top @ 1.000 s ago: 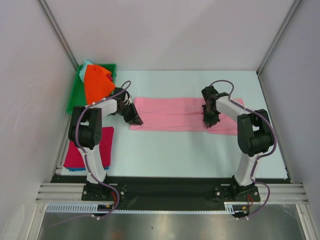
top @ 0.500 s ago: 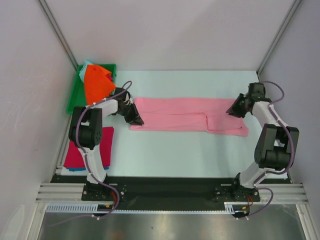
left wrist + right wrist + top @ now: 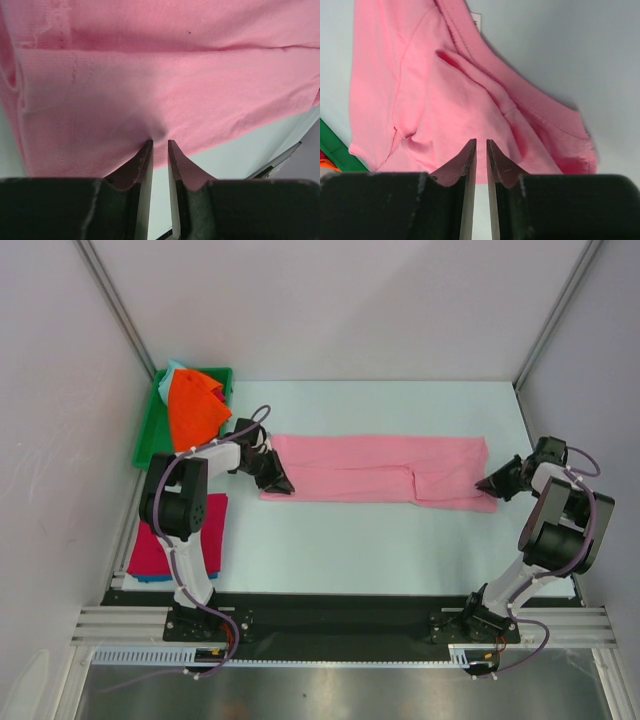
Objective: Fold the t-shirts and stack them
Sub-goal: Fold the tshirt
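Note:
A light pink t-shirt (image 3: pixel 370 468) lies folded into a long strip across the table. My left gripper (image 3: pixel 280 483) sits at the strip's left end, its narrow jaws just over the near edge (image 3: pixel 160 141) of the pink t-shirt (image 3: pixel 175 75). My right gripper (image 3: pixel 490 486) is at the right end by the collar, jaws nearly together (image 3: pixel 481 141) with pink t-shirt (image 3: pixel 445 100) cloth below the tips. A bright orange t-shirt (image 3: pixel 195 410) lies crumpled in the green tray, on top of a pale teal one (image 3: pixel 172 368). A folded magenta-red t-shirt (image 3: pixel 165 540) lies at the near left.
The green tray (image 3: pixel 148 440) stands at the back left against the left wall; its corner (image 3: pixel 335 147) shows in the right wrist view. Frame posts and white walls close in the table on the left, the right and the back. A dark rail runs along the near edge.
My right arm swung from the middle right of the pink strip out to its right end, and its jaws opened a little and then narrowed again. The left arm barely moved.

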Motion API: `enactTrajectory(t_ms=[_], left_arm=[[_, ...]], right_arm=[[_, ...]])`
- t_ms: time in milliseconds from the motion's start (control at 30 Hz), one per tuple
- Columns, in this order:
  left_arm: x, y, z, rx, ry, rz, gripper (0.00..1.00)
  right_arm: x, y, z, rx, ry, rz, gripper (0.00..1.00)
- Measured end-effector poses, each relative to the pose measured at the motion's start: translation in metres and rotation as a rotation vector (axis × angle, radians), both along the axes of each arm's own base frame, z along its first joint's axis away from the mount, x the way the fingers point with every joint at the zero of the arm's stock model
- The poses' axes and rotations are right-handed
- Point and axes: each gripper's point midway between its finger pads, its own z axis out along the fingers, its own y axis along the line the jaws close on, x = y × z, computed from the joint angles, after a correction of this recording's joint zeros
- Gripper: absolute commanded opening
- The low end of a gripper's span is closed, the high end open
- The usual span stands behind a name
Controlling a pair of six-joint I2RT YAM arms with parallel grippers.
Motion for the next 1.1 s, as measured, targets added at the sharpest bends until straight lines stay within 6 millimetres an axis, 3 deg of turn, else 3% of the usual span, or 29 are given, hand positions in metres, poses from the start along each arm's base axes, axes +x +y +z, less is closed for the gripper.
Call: enactTrajectory(t_ms=[100,267,667,800,900,967,1100], left_arm=[[0.000,-0.002,0.001,-0.009,-0.001,-0.001,0.23],[-0.001,-0.005,0.001,-0.011,-0.003,-0.010,0.23],[-0.003,-0.010,0.002,-0.014,-0.005,-0.022,0.23],[-0.003,-0.010,0.002,-0.014,-0.005,-0.022,0.23],[-0.003,-0.010,0.002,-0.014,-0.004,-0.022,0.23],[-0.003,-0.010,0.002,-0.014,-0.004,-0.022,0.23],[-0.003,-0.010,0.002,-0.013,-0.004,-0.021,0.23]], right_arm=[[-0.004,-0.005,-0.004,0.004,0.014,-0.010,0.21],[-0.015,-0.014,-0.006,-0.023,0.046,-0.011,0.36],[-0.028,-0.018,-0.008,-0.083,0.092,0.046,0.37],[-0.025,-0.017,-0.014,-0.079,0.107,0.054,0.32],[-0.023,-0.019,-0.017,-0.089,0.115,0.062,0.09],[-0.023,-0.022,-0.016,-0.099,0.123,0.058,0.00],[-0.026,-0.028,-0.016,-0.132,0.150,0.047,0.00]])
